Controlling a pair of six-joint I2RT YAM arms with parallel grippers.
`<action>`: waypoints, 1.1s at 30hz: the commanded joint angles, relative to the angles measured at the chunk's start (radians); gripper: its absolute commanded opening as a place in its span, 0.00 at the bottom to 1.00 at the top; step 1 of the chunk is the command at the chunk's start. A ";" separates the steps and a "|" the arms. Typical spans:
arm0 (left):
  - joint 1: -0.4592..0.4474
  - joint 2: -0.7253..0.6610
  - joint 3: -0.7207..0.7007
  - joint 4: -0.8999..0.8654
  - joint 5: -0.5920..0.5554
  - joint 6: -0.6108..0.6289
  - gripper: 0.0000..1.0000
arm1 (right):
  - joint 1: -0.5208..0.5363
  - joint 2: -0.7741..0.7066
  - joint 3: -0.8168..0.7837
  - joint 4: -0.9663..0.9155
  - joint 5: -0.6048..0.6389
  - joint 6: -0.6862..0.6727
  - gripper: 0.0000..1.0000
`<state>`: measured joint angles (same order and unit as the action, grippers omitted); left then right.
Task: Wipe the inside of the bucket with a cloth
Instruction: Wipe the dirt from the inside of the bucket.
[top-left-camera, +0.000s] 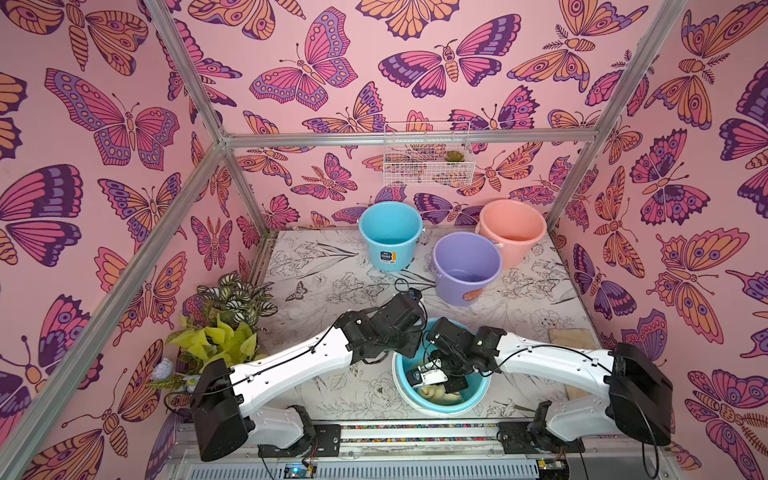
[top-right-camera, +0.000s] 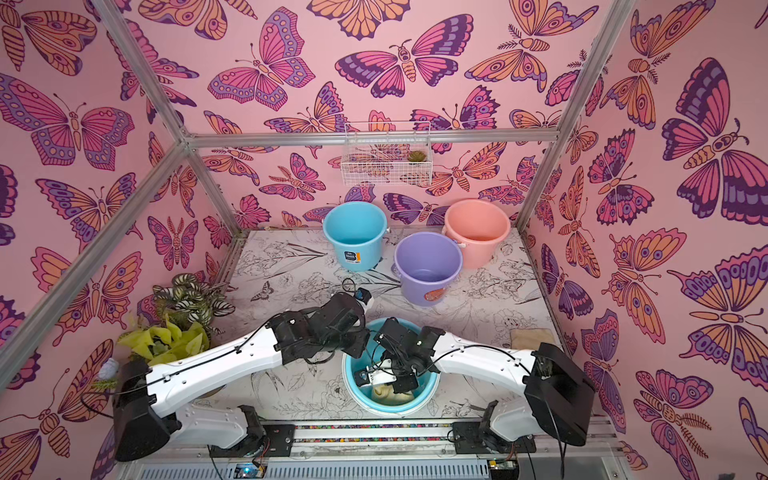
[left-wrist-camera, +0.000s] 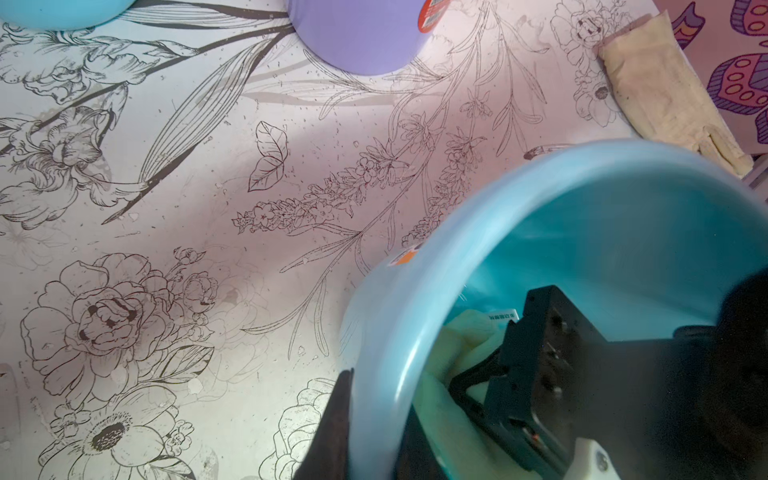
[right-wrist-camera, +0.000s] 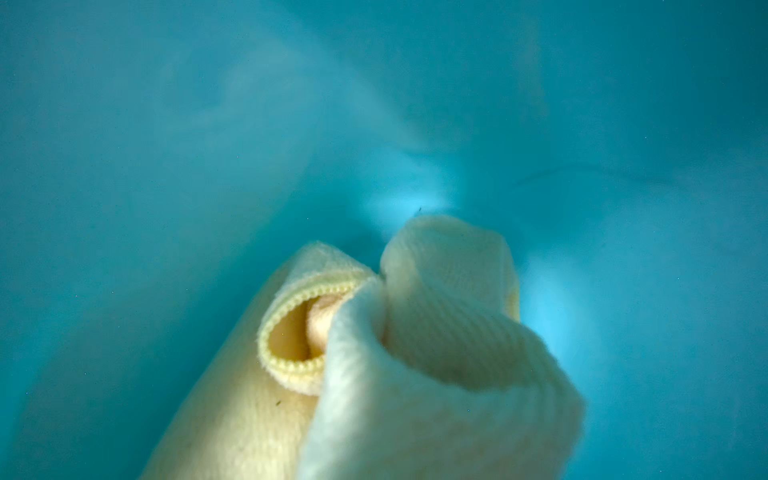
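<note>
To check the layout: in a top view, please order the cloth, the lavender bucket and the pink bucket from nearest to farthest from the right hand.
1. cloth, gripped in the right hand inside the near blue bucket.
2. lavender bucket, mid-table.
3. pink bucket, back right corner.

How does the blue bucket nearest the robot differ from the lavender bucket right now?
The near blue bucket is sky blue; the lavender bucket is pale purple. The near blue bucket holds the cloth and the right gripper, shut on that cloth; the lavender bucket is empty. The left gripper pinches the near blue bucket's rim; nothing touches the lavender bucket. Both are round, look alike in size, and carry an orange sticker on the side.
</note>
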<state>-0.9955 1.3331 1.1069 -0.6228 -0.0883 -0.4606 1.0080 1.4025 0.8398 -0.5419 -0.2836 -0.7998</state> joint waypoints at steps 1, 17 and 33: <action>-0.005 0.019 0.030 0.052 0.001 -0.015 0.00 | 0.002 0.010 -0.024 0.233 -0.166 0.070 0.00; -0.009 0.015 0.026 0.054 0.005 -0.021 0.00 | 0.000 0.014 -0.182 0.804 0.165 0.160 0.00; -0.018 -0.017 0.047 0.054 -0.021 -0.016 0.00 | 0.069 0.012 0.014 0.308 0.639 -0.213 0.00</action>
<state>-0.9871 1.3296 1.1221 -0.6807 -0.1436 -0.4316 1.0557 1.4021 0.7589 -0.1474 0.1963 -0.9340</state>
